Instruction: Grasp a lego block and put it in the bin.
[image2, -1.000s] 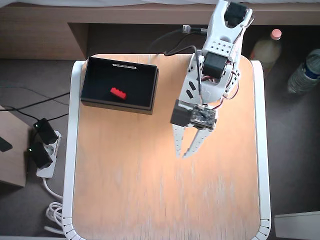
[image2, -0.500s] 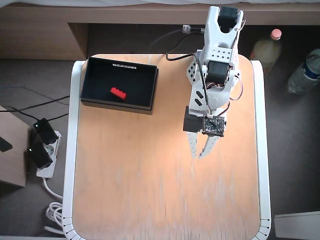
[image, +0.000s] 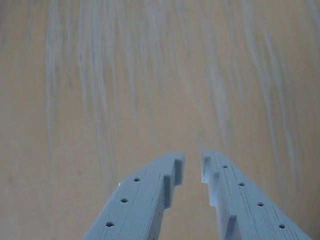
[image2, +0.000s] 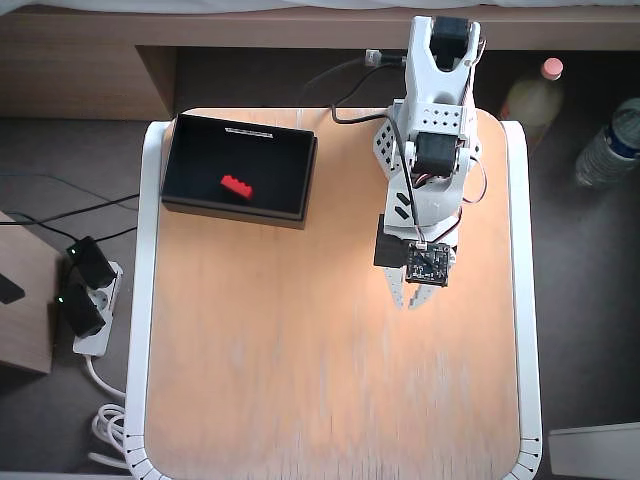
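The lego block (image2: 237, 186) is found lying inside the bin (image2: 305, 180), on the dark floor near its middle, clear of all four walls. It is seen as a small bright red rectangular brick, set at a slight diagonal in the overhead view, with its studded outline just discernible along one long edge; individual studs cannot be counted at this size. It is far smaller than the bin that contains it.

The bin is observed as a shallow black rectangular box with thin upright walls, placed at the far left corner of the tabletop (image2: 270, 380). A pale strip is noted along its far wall.

The hand (image2: 411, 302) is positioned well apart from the bin, over bare wood toward the right half of the tabletop, with the white arm (image2: 432, 120) reaching in from the far edge. In the wrist view the two pale fingers (image: 145, 195) are seen entering from the bottom edge, their tips separated only by a narrow gap; nothing is held between them (image: 192, 167). Only light wood grain is shown beneath them.

Beyond the tabletop, a power strip (image2: 88, 300) with plugs is recorded on the floor to the left, and two bottles (image2: 610, 140) stand on the floor at the far right.
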